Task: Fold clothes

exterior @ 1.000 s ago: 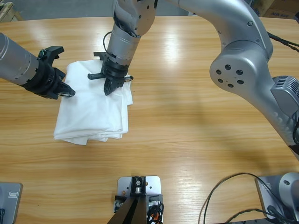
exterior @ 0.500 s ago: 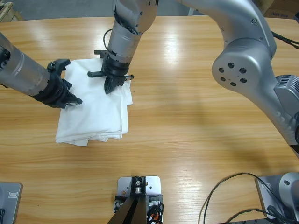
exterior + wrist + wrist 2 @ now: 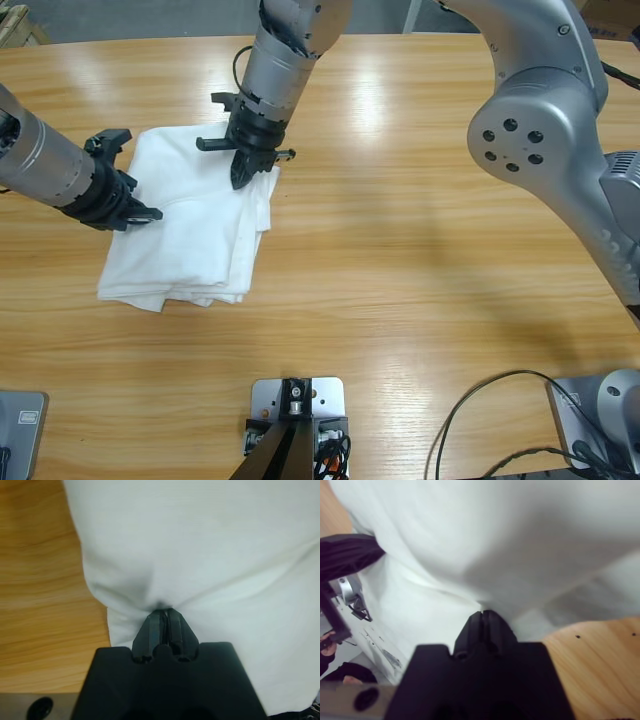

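White cloth, the folded T-shirt (image 3: 190, 225), lies left of centre on the wooden surface (image 3: 420, 260), long axis running one o'clock to seven; left hand (image 3: 135, 212) bites its nine o'clock edge, jaws together on a pinch of fabric; right hand (image 3: 243, 178) nips the one o'clock corner, jaws likewise closed; both equally near, each pinch puckering the cloth.

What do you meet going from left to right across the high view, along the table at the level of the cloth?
The claw coming in from the left edge, pinching the folded white T-shirt, then the claw coming down from the top, pinching the shirt's right side, then bare wooden table, then the big silver elbow.
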`<state>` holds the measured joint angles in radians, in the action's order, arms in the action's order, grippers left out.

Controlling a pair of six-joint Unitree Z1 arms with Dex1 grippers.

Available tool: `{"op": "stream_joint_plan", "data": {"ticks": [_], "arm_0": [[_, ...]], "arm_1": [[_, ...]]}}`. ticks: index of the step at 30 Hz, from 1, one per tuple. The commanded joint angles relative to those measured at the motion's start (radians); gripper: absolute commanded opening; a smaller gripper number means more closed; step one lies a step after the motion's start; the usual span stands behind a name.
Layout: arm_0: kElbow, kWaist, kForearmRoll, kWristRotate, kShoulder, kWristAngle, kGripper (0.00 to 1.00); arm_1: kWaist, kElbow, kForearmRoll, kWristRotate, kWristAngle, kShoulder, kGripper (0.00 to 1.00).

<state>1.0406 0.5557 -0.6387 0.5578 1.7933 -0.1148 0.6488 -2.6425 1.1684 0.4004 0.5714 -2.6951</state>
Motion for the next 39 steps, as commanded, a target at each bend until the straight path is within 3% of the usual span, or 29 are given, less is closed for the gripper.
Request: {"op": "stream_joint_plan", "data": {"ticks": [1, 2, 3, 4, 5, 6, 7, 10, 12, 14, 15, 18, 21, 28, 31, 35, 39], "arm_0": [[-0.002, 0.042, -0.064, 0.001, -0.140, 0.003, 0.000], [0.038, 0.055, -0.101, -0.008, -0.180, 0.003, 0.558], [0.069, 0.072, -0.111, -0.032, -0.219, 0.002, 0.925], [0.110, 0.097, -0.111, -0.061, -0.262, 0.001, 0.968], [0.145, 0.120, -0.111, -0.102, -0.278, 0.001, 0.968], [0.186, 0.152, -0.113, -0.171, -0.277, -0.001, 0.968], [0.214, 0.179, -0.112, -0.217, -0.264, -0.002, 0.968], [0.343, 0.254, -0.149, -0.434, -0.173, -0.035, 0.966], [0.463, 0.269, -0.209, -0.626, -0.106, -0.081, 0.964], [0.592, 0.278, -0.310, -0.951, -0.042, -0.106, 0.943], [0.652, 0.279, -0.349, -1.010, -0.004, -0.104, 0.937], [0.656, 0.279, -0.369, -1.144, 0.066, -0.028, 0.937], [0.679, 0.279, -0.369, -1.395, 0.164, 0.007, 0.964], [0.735, 0.284, -0.364, -1.522, 0.271, 0.062, 0.964], [0.715, 0.314, -0.367, -1.565, 0.342, 0.103, 0.964], [0.785, 0.361, -0.361, -1.568, 0.438, 0.127, 0.964], [0.742, 0.367, -0.360, -1.570, 0.500, 0.132, 0.964]], "arm_1": [[-0.110, -0.514, 0.059, -0.019, -0.049, 0.151, 0.000], [-0.112, -0.514, 0.093, -0.032, -0.063, 0.181, 0.000], [-0.112, -0.514, 0.146, -0.066, -0.081, 0.215, 0.000], [-0.111, -0.514, 0.201, -0.091, -0.098, 0.244, 0.228], [-0.112, -0.512, 0.282, -0.125, -0.118, 0.279, 0.872], [-0.112, -0.509, 0.349, -0.174, -0.121, 0.299, 0.995], [-0.112, -0.499, 0.428, -0.240, -0.138, 0.320, 1.000], [-0.112, -0.334, 0.445, -0.377, -0.242, 0.444, 1.000], [-0.113, -0.250, 0.444, -0.440, -0.315, 0.500, 1.000], [-0.134, -0.133, 0.442, -0.493, -0.353, 0.561, 1.000], [-0.148, -0.079, 0.440, -0.510, -0.365, 0.589, 1.000], [-0.227, 0.105, 0.426, -0.576, -0.379, 0.691, 1.000], [-0.316, 0.280, 0.386, -0.632, -0.362, 0.787, 1.000], [-0.368, 0.619, 0.249, -0.660, -0.331, 0.912, 1.000], [-0.371, 0.675, 0.210, -0.660, -0.315, 0.923, 1.000], [-0.371, 0.745, 0.163, -0.657, -0.301, 0.931, 1.000], [-0.380, 0.811, 0.115, -0.652, -0.286, 0.950, 1.000]]}}
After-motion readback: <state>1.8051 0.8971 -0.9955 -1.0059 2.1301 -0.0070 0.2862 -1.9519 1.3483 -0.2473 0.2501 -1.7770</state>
